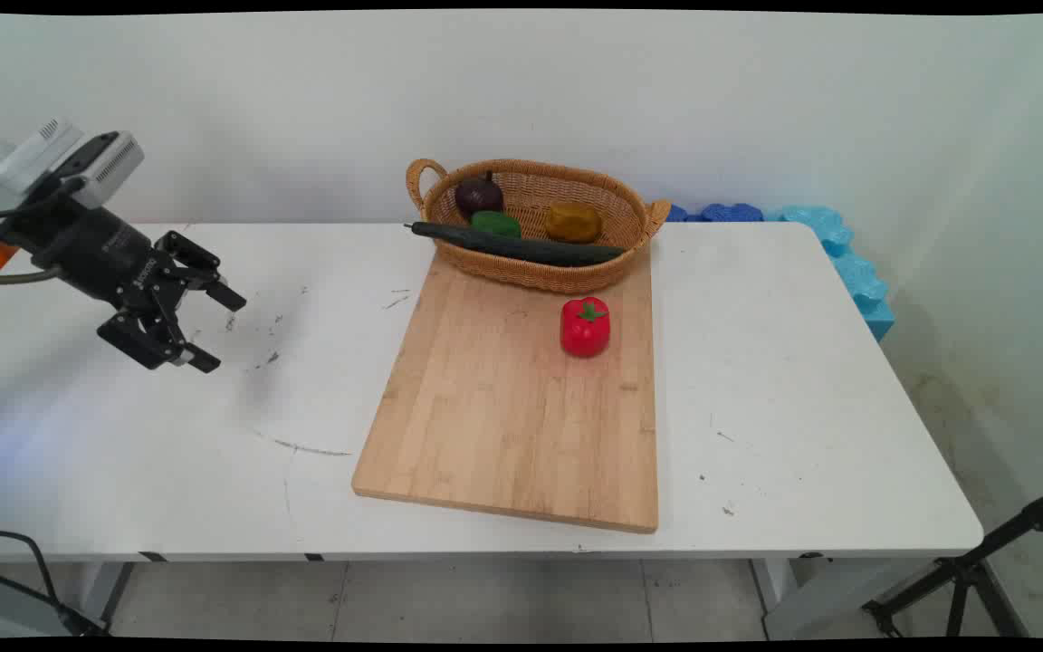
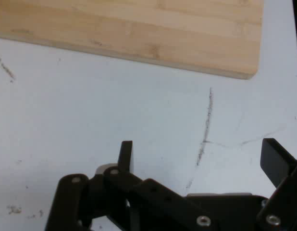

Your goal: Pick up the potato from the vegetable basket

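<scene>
Hovering over the bare left part of the white table (image 1: 123,453), my gripper (image 1: 216,328) is standing with its fingers spread wide and gripping nothing. I am seeing the wooden cutting board (image 1: 512,407) well off to its right, a red pepper (image 1: 585,327) sitting on it (upright), and a wicker basket (image 1: 535,272) resting on its far end with a dark cucumber (image 1: 521,245) lying across the rim.

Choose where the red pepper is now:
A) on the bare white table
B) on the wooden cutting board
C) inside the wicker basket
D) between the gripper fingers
B: the red pepper stands on the wooden cutting board, just in front of the wicker basket, far from the open gripper.
</scene>
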